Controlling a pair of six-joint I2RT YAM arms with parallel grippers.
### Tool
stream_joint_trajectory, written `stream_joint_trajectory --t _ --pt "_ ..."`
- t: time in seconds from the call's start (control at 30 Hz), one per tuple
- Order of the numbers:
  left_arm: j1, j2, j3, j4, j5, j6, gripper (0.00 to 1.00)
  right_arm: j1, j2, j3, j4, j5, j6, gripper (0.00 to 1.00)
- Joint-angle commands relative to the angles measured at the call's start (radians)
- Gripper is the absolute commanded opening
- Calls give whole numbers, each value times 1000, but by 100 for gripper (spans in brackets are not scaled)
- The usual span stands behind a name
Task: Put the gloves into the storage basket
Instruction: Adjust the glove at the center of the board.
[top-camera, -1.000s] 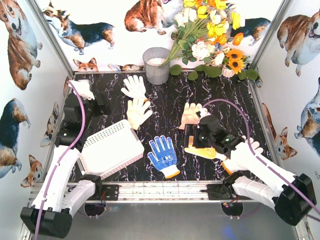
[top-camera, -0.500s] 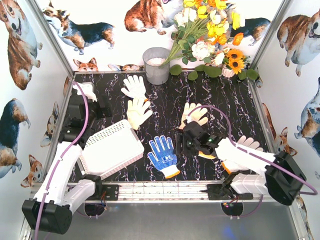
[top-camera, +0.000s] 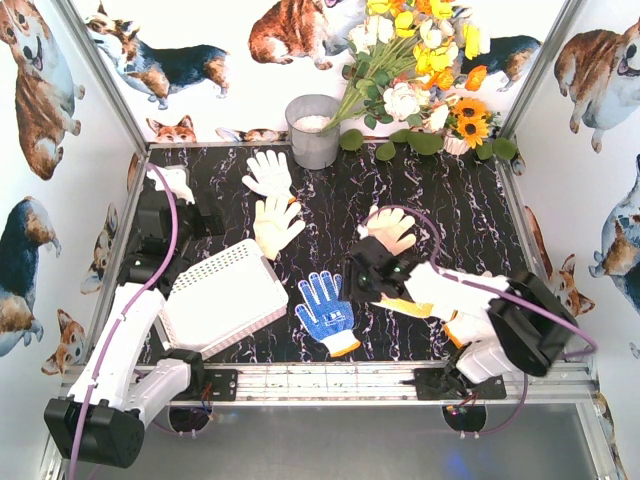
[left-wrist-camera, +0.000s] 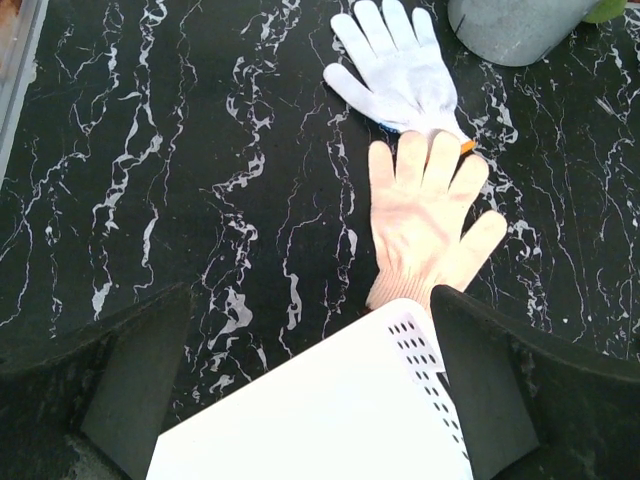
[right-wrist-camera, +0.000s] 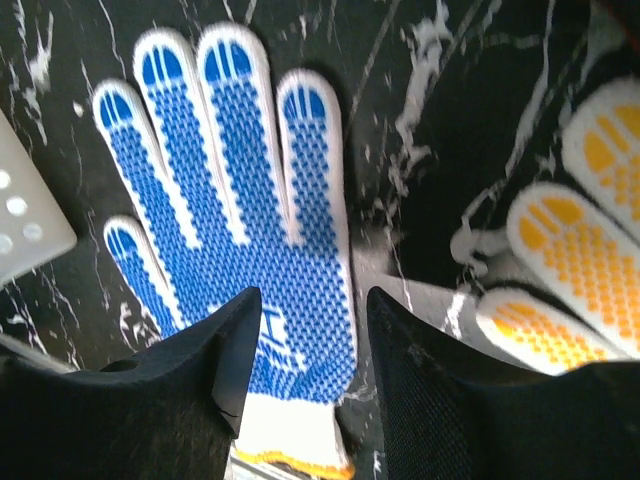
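Observation:
The blue dotted glove (top-camera: 325, 310) lies flat at the front centre. My right gripper (top-camera: 360, 285) hovers open just above its right edge; in the right wrist view (right-wrist-camera: 305, 330) the jaws straddle the blue glove (right-wrist-camera: 240, 200) near its cuff. The yellow glove (top-camera: 405, 303) lies partly under the right arm, and its fingers (right-wrist-camera: 590, 240) show at the right. Two cream gloves (top-camera: 268, 170) (top-camera: 277, 225) (top-camera: 388, 228) and a white one lie further back. The white basket (top-camera: 222, 298) sits at the front left. My left gripper (left-wrist-camera: 315, 400) is open, its jaws well above the table.
A grey metal bucket (top-camera: 313, 130) stands at the back centre beside a bunch of flowers (top-camera: 420, 80). Walls printed with dogs close in the left, right and back. An aluminium rail (top-camera: 320, 382) runs along the front edge.
My right gripper has moved left, from over the yellow glove to the right edge of the blue glove. The left arm has shifted only slightly.

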Motion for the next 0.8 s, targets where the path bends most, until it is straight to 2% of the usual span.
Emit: stream_joint_trajectory --t 0.0,0.2,0.63,0.77 --pt "-2 0 -8 9 -5 0 100 2 85 137 -11 84 -43 48" --pt "0 29 2 3 3 3 100 2 163 221 -41 97 -68 44" --pt "-1 20 -5 10 24 -3 100 2 228 212 5 70 -72 37" --pt "-2 5 -21 31 25 -2 100 3 232 216 -16 102 -66 37"
